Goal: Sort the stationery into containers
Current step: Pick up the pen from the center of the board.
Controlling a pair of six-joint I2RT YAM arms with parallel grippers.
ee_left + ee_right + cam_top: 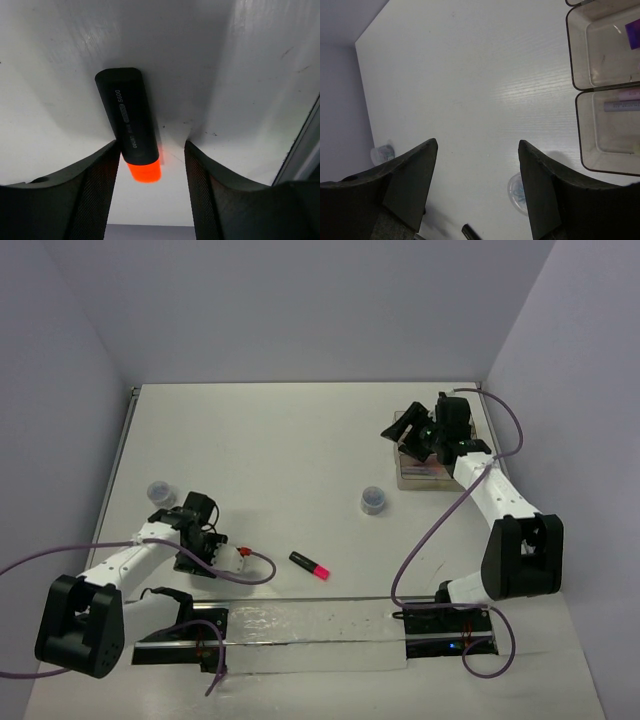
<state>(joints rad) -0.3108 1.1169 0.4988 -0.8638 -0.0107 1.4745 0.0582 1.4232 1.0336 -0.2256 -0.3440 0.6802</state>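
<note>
Left end effector point(151, 146), held apart, straddles the black plastic highlighter with orange cap point(129, 120) on the white counter point(50, 125); centre it before closing. Right end effector point(477, 144): apart, empty.

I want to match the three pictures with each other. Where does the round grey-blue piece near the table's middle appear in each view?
Top external: the round grey-blue piece sits just right of the picture's centre.
Left wrist: not in it.
Right wrist: low, right of centre, partly hidden.
Shared landmark: the clear tray, far right in the top view, right edge in the right wrist view.
</note>
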